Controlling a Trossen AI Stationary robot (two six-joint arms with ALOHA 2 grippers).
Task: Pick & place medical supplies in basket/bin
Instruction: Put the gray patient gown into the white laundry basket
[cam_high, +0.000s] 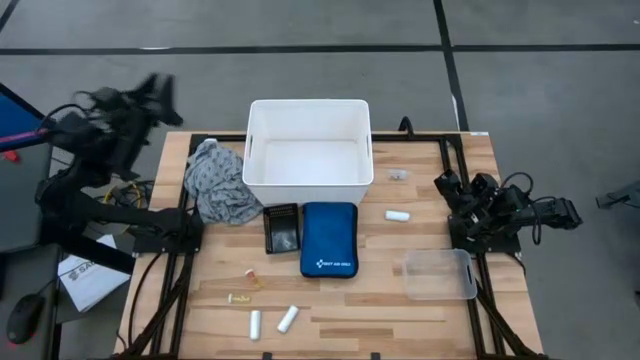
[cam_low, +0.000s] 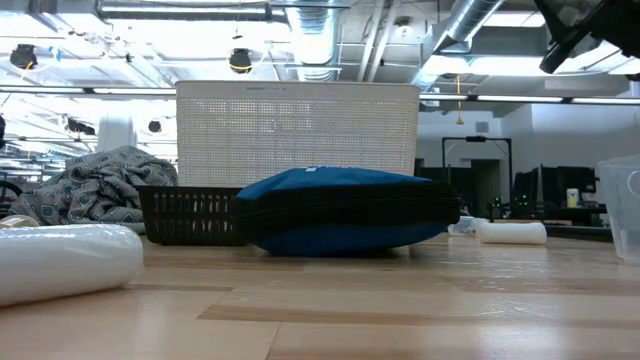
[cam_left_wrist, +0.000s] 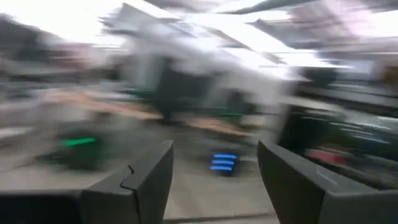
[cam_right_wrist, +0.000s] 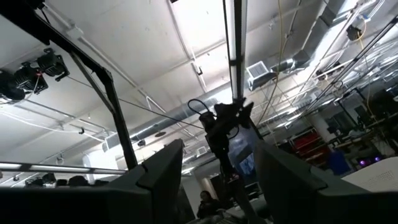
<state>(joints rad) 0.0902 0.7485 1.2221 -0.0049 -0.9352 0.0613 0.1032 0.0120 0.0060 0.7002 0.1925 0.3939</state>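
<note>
The grey-and-white patterned cloth (cam_high: 220, 182) lies crumpled on the table, against the left wall of the white bin (cam_high: 308, 150); the low view shows the cloth (cam_low: 95, 185) too. One white roll (cam_high: 397, 215) lies right of the blue pouch (cam_high: 328, 238), and two rolls (cam_high: 255, 324) (cam_high: 287, 318) lie near the near edge. Tan pieces (cam_high: 252, 272) (cam_high: 238, 297) lie above those two. My left gripper (cam_left_wrist: 214, 149) is open, raised beyond the table's far-left corner. My right gripper (cam_right_wrist: 217, 149) is open and points at the ceiling, with its arm (cam_high: 490, 210) folded at the right edge.
A small black mesh tray (cam_high: 281, 228) sits between the cloth and the blue pouch. A clear plastic container (cam_high: 440, 273) stands near the right edge, and a tiny item (cam_high: 398, 175) lies right of the bin. Bare wood shows along the near edge.
</note>
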